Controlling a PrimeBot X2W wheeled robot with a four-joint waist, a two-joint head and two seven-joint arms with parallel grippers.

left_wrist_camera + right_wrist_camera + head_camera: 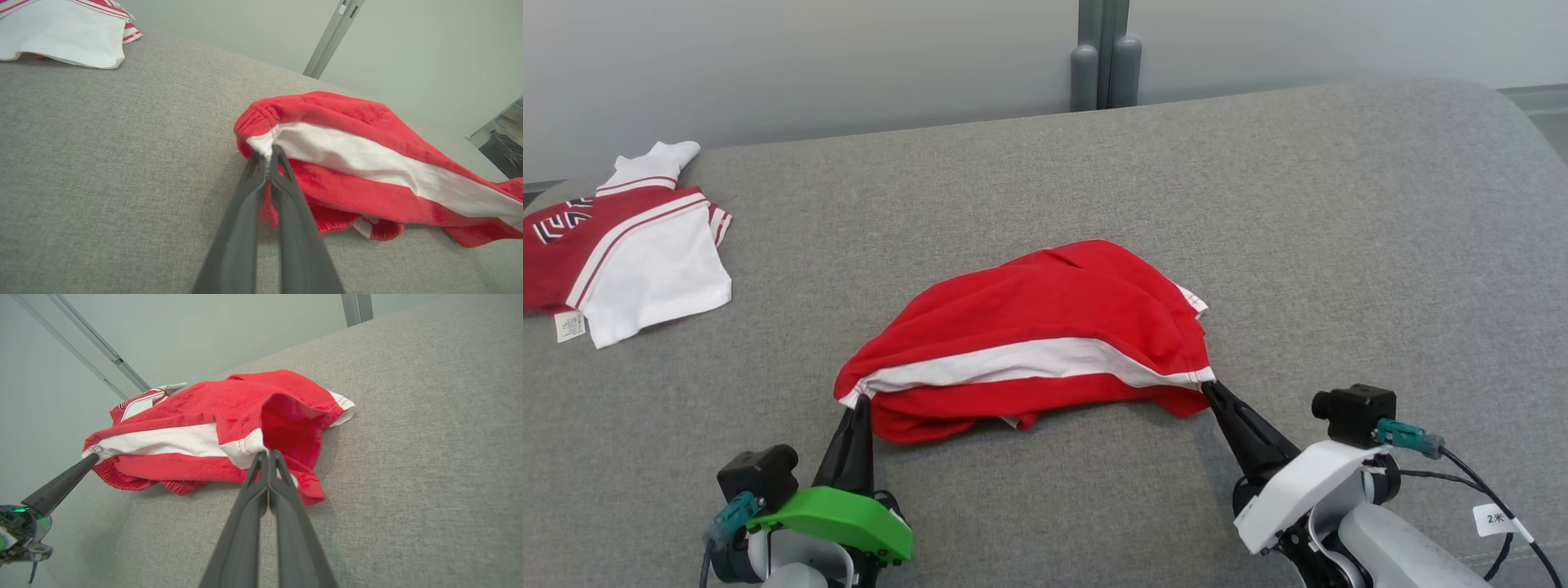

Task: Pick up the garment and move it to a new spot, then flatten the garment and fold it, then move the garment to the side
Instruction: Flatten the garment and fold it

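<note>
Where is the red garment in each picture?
Head view: garment in the middle.
Left wrist view: garment at right, left claw pinching its corner.
Right wrist view: garment centre-left, right claw pinching it.
Shared landmark: white-and-red shirt.

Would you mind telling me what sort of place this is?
Likely a bare test room: a wide grey upholstered surface, plain pale wall panels with a metal post, and a red garment pinched by the left gripper and right gripper.
</note>
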